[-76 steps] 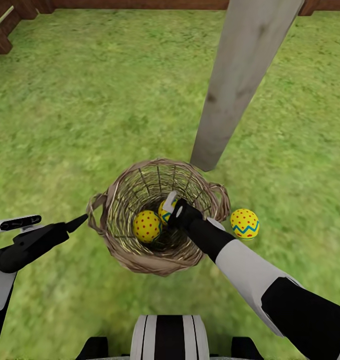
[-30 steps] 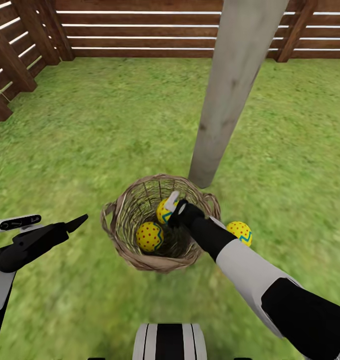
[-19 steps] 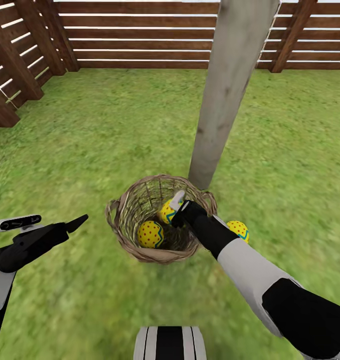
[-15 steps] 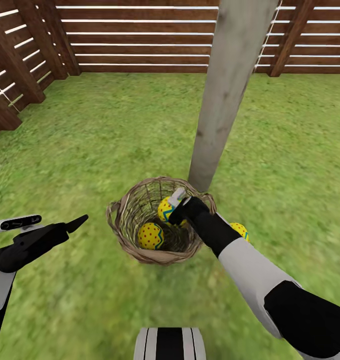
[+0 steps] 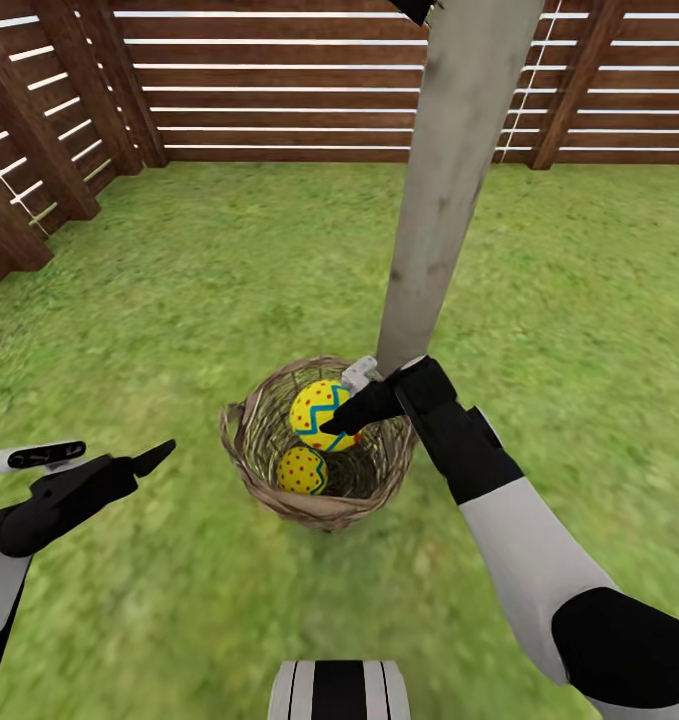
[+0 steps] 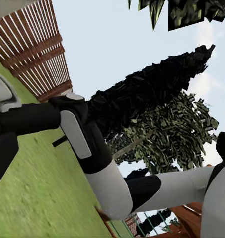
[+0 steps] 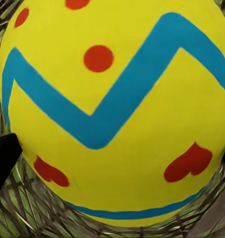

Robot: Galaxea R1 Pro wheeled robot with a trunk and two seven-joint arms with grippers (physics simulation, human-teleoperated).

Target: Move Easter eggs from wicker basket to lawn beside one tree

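Head looks down; right wrist camera hugs egg [image 7: 117,109].

1. Wicker basket [image 5: 264,475]: round, upright on the lawn [image 5: 179,300], near the tree [image 5: 449,190] trunk base at its 1 o'clock.
2. Upper egg [image 5: 317,408]: yellow, blue zigzag, raised near the rim, pinched by the right end effector [image 5: 341,400].
3. Lower egg [image 5: 301,472]: red-dotted, lying at the basket's bottom.
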